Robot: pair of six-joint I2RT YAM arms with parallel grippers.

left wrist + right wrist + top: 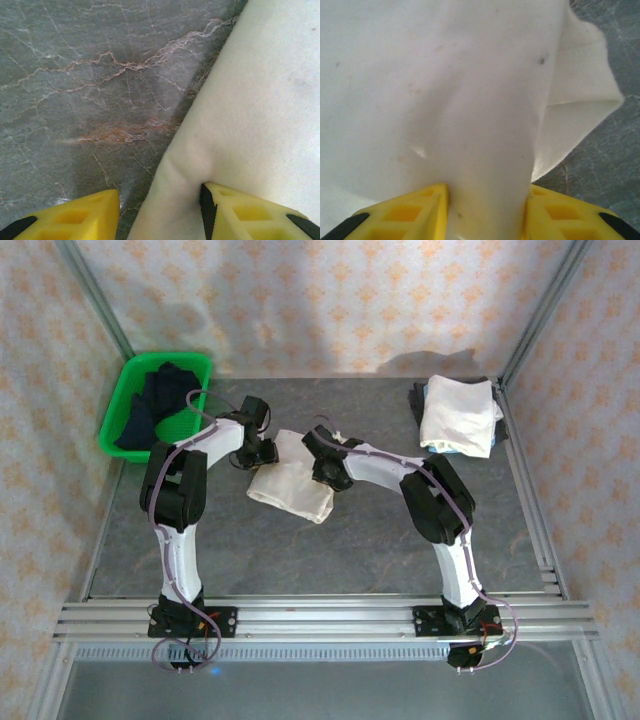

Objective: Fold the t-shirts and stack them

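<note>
Mid-table: folded cream cotton t-shirt (292, 488) on the grey marble-pattern tabletop (380, 540), between the two arms. Far left: green plastic basket (118, 410) holding dark items (160, 400), probably textile. Far right: stack of folded t-shirts (458, 415), white on top. Both arms reach forward, elbows bent, wrists turned inward. Left gripper (160, 192) straddles the shirt's edge, jaws apart. Right gripper (487, 189) is closing on a raised fold of the shirt.

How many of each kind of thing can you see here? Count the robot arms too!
Robot arms: 2 (left arm, right arm)
Green basket: 1
Heap of dark clothes in the basket: 1
Folded cream t-shirt: 1
Pile of folded shirts: 1
Total: 6
</note>
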